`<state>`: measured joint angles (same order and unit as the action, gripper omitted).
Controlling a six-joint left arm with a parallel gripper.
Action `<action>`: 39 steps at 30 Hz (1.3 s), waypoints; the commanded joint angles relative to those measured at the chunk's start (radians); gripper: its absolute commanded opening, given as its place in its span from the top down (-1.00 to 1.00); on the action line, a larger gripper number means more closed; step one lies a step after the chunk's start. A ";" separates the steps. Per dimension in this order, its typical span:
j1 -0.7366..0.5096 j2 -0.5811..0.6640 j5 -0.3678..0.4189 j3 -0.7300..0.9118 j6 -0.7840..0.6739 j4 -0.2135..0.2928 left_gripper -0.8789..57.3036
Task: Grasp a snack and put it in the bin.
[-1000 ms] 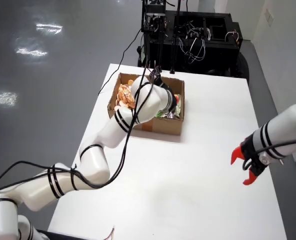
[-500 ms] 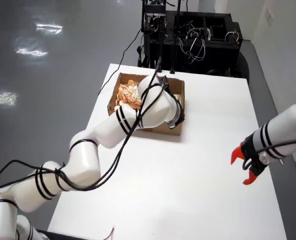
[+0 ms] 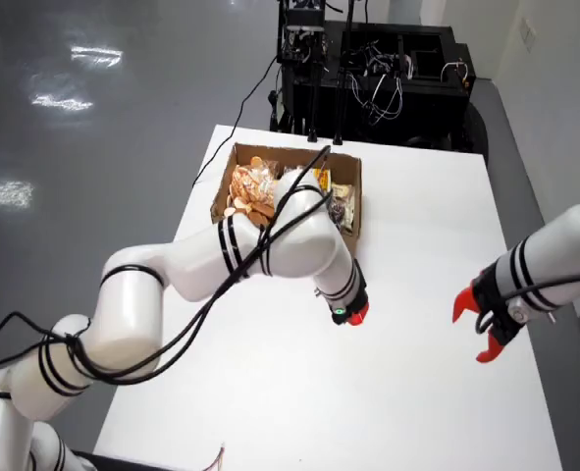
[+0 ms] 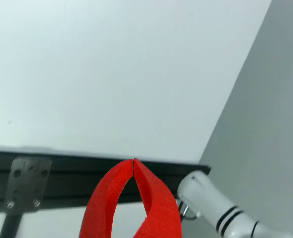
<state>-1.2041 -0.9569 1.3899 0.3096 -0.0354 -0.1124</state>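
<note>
From above, the working arm reaches over the white worktop (image 3: 407, 392), its red-tipped tool (image 3: 354, 314) just in front of the cardboard box (image 3: 353, 211), low over bare surface. The view riding on the tool shows the red fingers (image 4: 111, 198) closed tip to tip, nothing between them. Snacks (image 3: 250, 186) lie inside the box. A second arm (image 3: 540, 265) hangs at right.

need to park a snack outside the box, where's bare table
In the view from above, the table is bare in front of the cardboard box, between the working claw and the idle arm's claw, and along the near edge. The box itself is crowded with snacks.
</note>
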 commanded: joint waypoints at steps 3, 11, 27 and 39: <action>-0.035 0.047 -0.004 0.081 0.040 0.074 0.99; -0.075 0.071 -0.007 0.118 0.058 0.097 0.99; -0.053 0.085 -0.010 0.135 -0.038 0.101 0.98; -0.025 0.076 -0.012 0.118 -0.032 0.100 0.98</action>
<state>-1.2353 -0.8778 1.3778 0.4320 -0.0713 -0.0109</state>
